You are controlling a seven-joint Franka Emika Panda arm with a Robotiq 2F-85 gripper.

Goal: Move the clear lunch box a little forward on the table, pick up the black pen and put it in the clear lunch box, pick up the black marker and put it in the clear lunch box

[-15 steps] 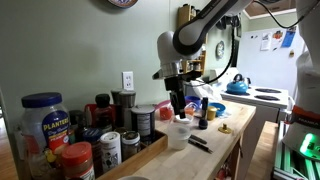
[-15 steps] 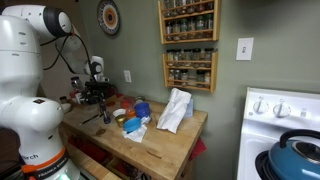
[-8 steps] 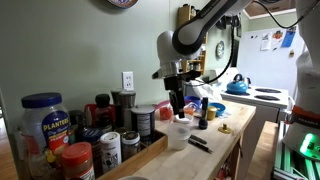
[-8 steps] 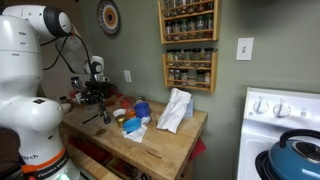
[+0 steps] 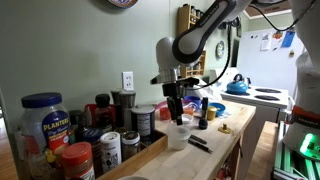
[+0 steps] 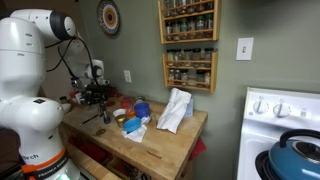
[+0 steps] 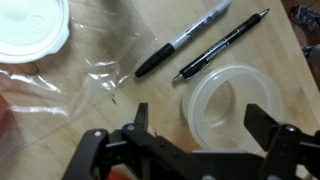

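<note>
The clear lunch box (image 7: pixel 205 95) is a small translucent whitish tub standing upright and empty on the wooden table. My gripper (image 7: pixel 200 125) is open, with one finger over the tub's opening and the other outside its rim, just above it. The black marker (image 7: pixel 183 40) and the black pen (image 7: pixel 222 45) lie side by side on the wood just beyond the tub. In an exterior view the gripper (image 5: pixel 177 108) hangs over the tub (image 5: pixel 178 136), with the dark pens (image 5: pixel 198 143) beside it. The gripper (image 6: pixel 100 100) also shows in an exterior view.
A white lid (image 7: pixel 30 30) and crumpled clear plastic wrap (image 7: pixel 90 70) lie beside the marker. Several jars (image 5: pixel 43 120) crowd one end of the table. A white cloth (image 6: pixel 175 110) and blue cups (image 6: pixel 142 110) stand farther along. A blue kettle (image 5: pixel 237 85) sits on the stove.
The upper arm has shifted slightly. The gripper stays open over the clear lunch box, and nothing on the table has moved.
</note>
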